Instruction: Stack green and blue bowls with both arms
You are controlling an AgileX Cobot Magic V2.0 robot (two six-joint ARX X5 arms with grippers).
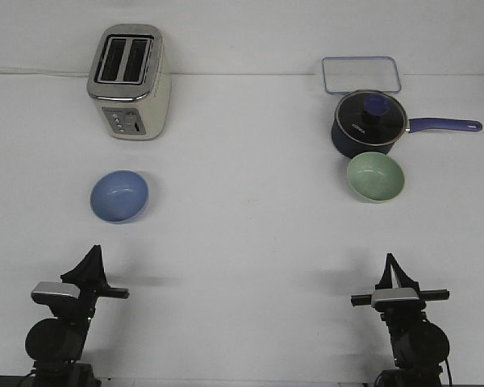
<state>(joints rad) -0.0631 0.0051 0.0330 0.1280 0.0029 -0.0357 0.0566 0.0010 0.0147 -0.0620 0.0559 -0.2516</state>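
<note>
The blue bowl (119, 195) sits upright on the white table at the left, in front of the toaster. The green bowl (375, 176) sits upright at the right, just in front of the dark saucepan and close to it. My left gripper (93, 255) is held above the table near the front edge, well in front of the blue bowl. My right gripper (390, 263) is held above the table near the front edge, well in front of the green bowl. Both point away from me with fingers together and hold nothing.
A silver toaster (130, 81) stands at the back left. A dark navy lidded saucepan (369, 122) with its long handle pointing right stands at the back right. A clear flat container (360, 74) lies behind it.
</note>
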